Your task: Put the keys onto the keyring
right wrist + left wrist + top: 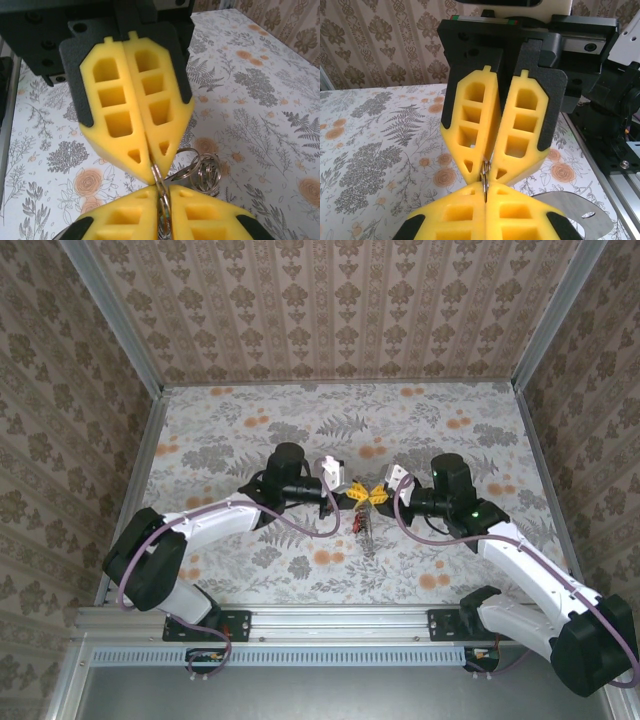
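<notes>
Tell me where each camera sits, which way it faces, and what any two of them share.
Top external: fixed above and behind the arms, looking down at the floral table; both arms show, left pincer and right pincer tip to tip.
Left wrist: on the left arm, facing the right pincer head-on; own yellow fingers at the bottom.
Right wrist: on the right arm, facing the left pincer; own fingers at the bottom.
Shared: both wrist views show the keyring pinched between the meeting tips.
</notes>
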`<state>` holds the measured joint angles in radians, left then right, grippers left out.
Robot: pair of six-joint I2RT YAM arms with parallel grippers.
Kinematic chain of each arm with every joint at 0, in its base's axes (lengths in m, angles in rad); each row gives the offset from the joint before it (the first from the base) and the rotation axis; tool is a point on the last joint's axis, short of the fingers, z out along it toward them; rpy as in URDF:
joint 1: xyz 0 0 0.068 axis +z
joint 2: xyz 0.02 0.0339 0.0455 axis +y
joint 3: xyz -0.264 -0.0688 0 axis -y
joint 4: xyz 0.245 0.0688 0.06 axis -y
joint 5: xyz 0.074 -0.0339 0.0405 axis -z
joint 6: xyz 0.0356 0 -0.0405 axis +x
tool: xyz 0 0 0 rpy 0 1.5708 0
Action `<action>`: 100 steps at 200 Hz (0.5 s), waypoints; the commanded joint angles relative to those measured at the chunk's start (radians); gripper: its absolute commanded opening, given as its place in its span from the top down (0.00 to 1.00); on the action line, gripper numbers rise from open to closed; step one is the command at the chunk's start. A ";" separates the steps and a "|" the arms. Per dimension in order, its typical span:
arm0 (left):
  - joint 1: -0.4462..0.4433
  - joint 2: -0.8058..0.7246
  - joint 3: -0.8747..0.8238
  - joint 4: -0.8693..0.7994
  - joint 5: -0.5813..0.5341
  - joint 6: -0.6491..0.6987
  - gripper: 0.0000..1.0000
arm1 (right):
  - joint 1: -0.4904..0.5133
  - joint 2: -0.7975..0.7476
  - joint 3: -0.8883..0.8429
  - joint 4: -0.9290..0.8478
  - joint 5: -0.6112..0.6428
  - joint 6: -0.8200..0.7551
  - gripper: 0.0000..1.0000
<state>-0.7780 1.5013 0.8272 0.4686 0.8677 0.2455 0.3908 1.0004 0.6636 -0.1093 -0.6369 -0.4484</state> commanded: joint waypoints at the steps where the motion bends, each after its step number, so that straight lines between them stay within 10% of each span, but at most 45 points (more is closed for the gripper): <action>1: 0.000 -0.021 -0.011 0.135 0.026 -0.055 1.00 | -0.003 -0.006 -0.006 -0.030 -0.005 -0.011 0.87; 100: -0.002 0.026 -0.079 0.369 -0.047 -0.161 1.00 | -0.003 0.005 -0.119 0.072 0.009 0.090 0.87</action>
<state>-0.7841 1.5391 0.7448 0.6582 0.8406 0.1253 0.3908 1.0004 0.5800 -0.0105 -0.6361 -0.3878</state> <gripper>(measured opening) 0.042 0.131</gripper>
